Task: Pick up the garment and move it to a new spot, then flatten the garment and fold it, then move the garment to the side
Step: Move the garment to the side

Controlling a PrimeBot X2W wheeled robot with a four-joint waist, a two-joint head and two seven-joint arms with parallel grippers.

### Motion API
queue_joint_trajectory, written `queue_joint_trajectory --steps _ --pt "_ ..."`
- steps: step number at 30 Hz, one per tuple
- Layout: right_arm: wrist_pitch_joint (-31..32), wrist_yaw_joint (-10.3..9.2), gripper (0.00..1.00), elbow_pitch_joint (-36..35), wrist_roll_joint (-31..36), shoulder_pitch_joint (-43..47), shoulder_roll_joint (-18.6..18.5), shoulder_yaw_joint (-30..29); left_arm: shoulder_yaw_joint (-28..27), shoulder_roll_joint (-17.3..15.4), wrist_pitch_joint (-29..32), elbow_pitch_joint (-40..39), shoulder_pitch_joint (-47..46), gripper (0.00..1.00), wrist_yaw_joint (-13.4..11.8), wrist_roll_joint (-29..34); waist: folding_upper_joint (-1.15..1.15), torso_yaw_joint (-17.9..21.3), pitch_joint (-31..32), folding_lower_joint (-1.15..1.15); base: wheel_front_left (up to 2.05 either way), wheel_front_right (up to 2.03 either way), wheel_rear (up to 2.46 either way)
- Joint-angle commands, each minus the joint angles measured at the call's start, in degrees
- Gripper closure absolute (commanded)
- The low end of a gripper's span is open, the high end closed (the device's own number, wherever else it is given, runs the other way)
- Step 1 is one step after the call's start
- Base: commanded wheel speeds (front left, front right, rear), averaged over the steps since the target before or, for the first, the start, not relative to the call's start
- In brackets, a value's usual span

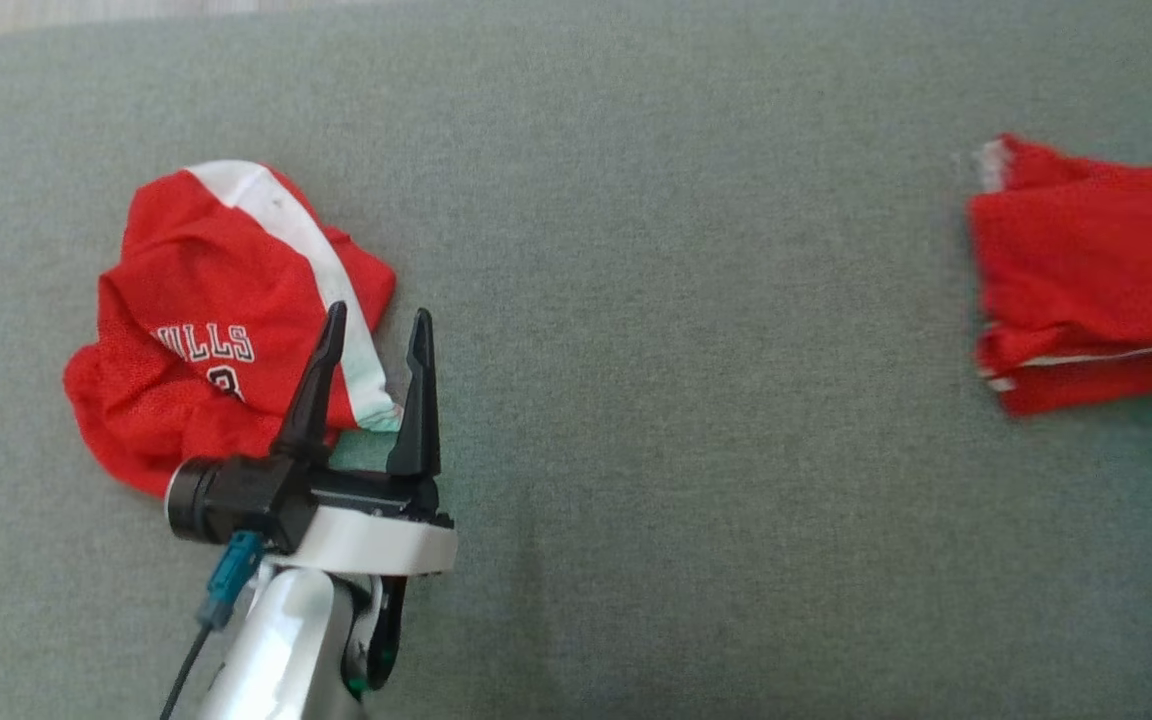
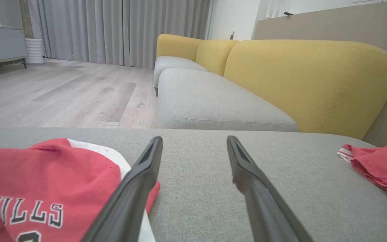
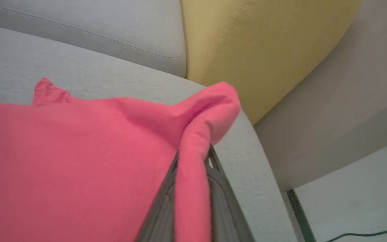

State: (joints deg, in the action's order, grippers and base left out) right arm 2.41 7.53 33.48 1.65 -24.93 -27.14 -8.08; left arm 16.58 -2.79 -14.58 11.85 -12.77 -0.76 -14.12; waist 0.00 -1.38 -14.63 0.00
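Left claw [image 1: 379, 312]: wide and empty, at the edge of the crumpled red jersey [image 1: 206, 330].
Right claw [image 3: 193, 153]: pinching the folded red garment [image 1: 1086, 280].
Surface: grey cushion [image 1: 686, 300].

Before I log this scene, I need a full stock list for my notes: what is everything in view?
crumpled jersey: one, red with white stripe, left on the cushion
folded garment: one, red, cushion's right end
cushion: one, grey, under both
sofa: one, yellow back, grey seats, beyond the cushion
curtains: one run, grey, far wall
floor: pale wood, beside the sofa
left end effector: one, dark, open, at the jersey's right edge
right end effector: one, dark, shut on the folded garment
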Motion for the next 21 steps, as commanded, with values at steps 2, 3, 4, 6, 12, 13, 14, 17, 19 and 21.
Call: queue_joint_trajectory --steps 2,3,4,6,12,13,14,17,19,21 --pt "0.05 -0.04 1.00 -1.28 -0.27 -0.30 -4.20 -1.16 -2.15 -0.09 -0.41 -1.99 -2.48 0.00 0.43 0.59 0.00 -0.58 -1.85 0.00 0.00 0.00 0.00" --pt "-0.01 -0.04 1.00 -0.88 -0.14 -0.54 -5.26 -1.96 -2.27 -0.09 -0.41 -2.01 -2.75 0.00 0.54 0.69 0.00 -0.75 -2.34 0.00 0.00 0.00 0.00" --pt "-0.06 -0.04 1.00 -0.44 0.13 -0.80 -6.13 -2.69 -2.40 -0.09 -0.41 -2.03 -2.98 0.00 0.64 0.79 0.00 -0.91 -2.81 0.00 0.00 0.00 0.00" --pt "-0.24 -0.04 1.00 0.29 1.11 -1.39 -7.30 -4.00 -2.66 -0.09 -0.41 -2.10 -3.39 0.00 0.84 0.93 0.00 -1.22 -3.61 0.00 0.00 0.00 0.00" --pt "-1.11 -0.04 1.00 2.34 3.71 -2.82 -8.12 -7.53 -3.09 -0.09 -0.41 -2.26 -4.08 0.00 1.22 1.16 0.00 -1.74 -4.99 0.00 0.00 0.00 0.00" --pt "-1.29 -0.04 1.00 2.50 4.06 -2.98 -7.96 -7.98 -3.13 -0.09 -0.41 -2.28 -4.14 0.00 1.24 1.17 0.00 -1.75 -5.10 0.00 0.00 0.00 0.00" --pt "-1.46 -0.04 1.00 2.62 4.41 -3.13 -7.77 -8.41 -3.13 -0.09 -0.41 -2.28 -4.20 0.00 1.22 1.14 0.00 -1.73 -5.19 0.00 0.00 0.00 0.00" --pt "-1.83 -0.04 1.00 2.61 5.35 -3.45 -6.99 -9.23 -3.05 -0.09 -0.41 -2.20 -4.39 0.00 1.18 1.13 0.00 -1.56 -5.28 0.00 0.00 0.00 0.00" --pt "-1.97 -0.04 1.00 2.21 5.98 -3.79 -5.61 -10.56 -2.89 -0.09 -0.41 -1.96 -4.42 0.00 1.20 1.22 0.00 -1.28 -4.89 0.00 0.00 0.00 0.00" --pt "-2.41 -0.04 0.00 1.61 6.35 -3.62 -4.18 -11.15 -2.67 -0.09 -0.41 -1.65 -4.26 0.00 1.18 1.09 0.00 -1.16 -4.09 0.00 0.00 0.00 0.00"
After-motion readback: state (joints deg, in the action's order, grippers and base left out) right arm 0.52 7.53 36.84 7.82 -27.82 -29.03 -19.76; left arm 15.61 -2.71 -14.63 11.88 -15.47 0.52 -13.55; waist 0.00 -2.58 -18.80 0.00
